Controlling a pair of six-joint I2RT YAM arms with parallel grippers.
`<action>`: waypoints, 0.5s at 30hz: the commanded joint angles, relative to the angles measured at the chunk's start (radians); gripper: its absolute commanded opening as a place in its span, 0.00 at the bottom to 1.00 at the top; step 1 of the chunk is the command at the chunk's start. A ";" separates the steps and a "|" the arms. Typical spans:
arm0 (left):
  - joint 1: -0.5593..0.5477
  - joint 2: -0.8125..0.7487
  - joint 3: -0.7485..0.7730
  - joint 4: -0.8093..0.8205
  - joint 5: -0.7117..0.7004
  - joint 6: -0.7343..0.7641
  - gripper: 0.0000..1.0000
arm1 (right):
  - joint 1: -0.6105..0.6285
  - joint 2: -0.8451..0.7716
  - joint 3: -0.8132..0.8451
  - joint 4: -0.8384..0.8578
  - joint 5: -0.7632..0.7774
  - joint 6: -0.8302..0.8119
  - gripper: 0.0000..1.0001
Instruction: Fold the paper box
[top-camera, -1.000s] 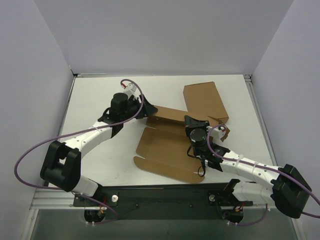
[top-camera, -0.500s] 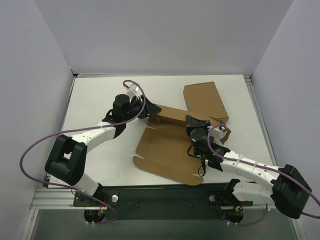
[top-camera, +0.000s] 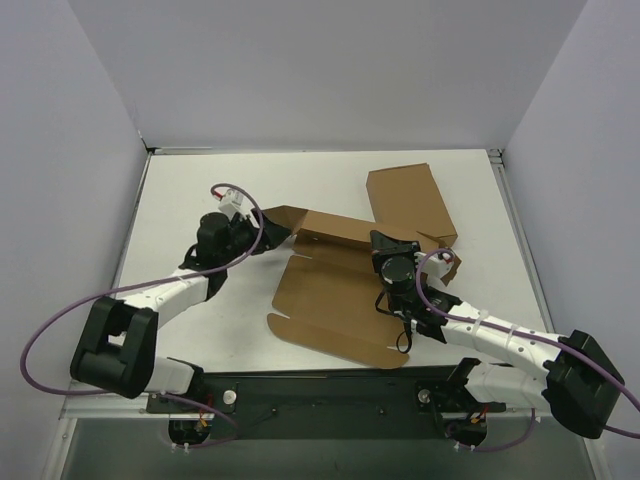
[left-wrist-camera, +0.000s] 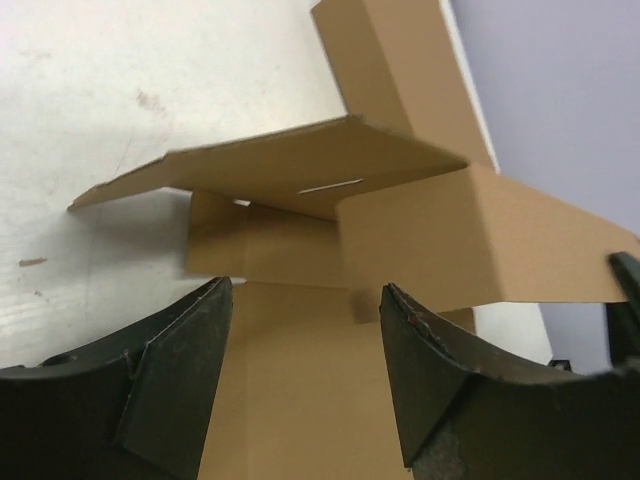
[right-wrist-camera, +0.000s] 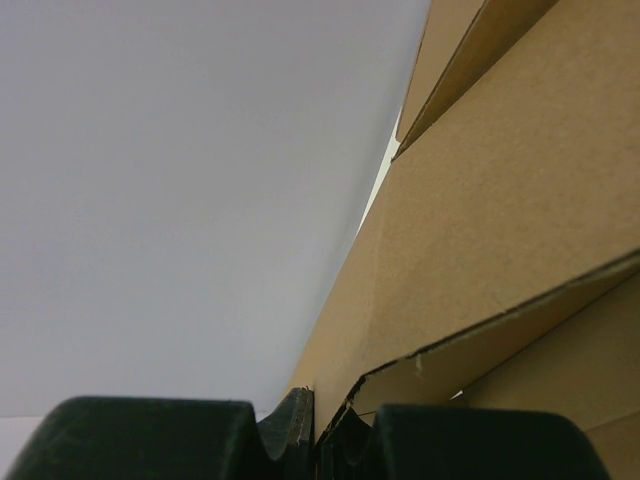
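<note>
The paper box (top-camera: 325, 295) lies partly folded in the middle of the table, brown cardboard with a flat base panel, a raised back wall and a large panel (top-camera: 410, 200) reaching to the back right. My left gripper (top-camera: 256, 235) stands open just left of the box's slitted left flap (left-wrist-camera: 290, 170), with nothing between its fingers (left-wrist-camera: 190, 380). My right gripper (top-camera: 393, 252) is shut on the upright edge of the box's cardboard wall (right-wrist-camera: 500, 200), pinched at the fingertips (right-wrist-camera: 305, 410).
White walls enclose the table on the left, back and right. A black rail (top-camera: 330, 390) with the arm bases runs along the near edge. The bare white table surface (top-camera: 190, 190) shows at the left and back left.
My left arm has drawn back to the left, still close to the box's left flap, and its jaws have widened a little. The flap now sticks out leftward. The right arm has held still.
</note>
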 joint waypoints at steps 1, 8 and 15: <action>0.000 0.078 -0.024 0.040 -0.029 0.054 0.69 | -0.006 -0.011 -0.002 -0.061 0.018 -0.048 0.00; -0.011 0.245 -0.020 0.168 -0.043 0.045 0.65 | -0.011 -0.008 -0.003 -0.066 0.019 -0.049 0.00; -0.057 0.390 0.054 0.219 -0.060 0.057 0.64 | -0.024 -0.006 -0.003 -0.067 0.010 -0.049 0.00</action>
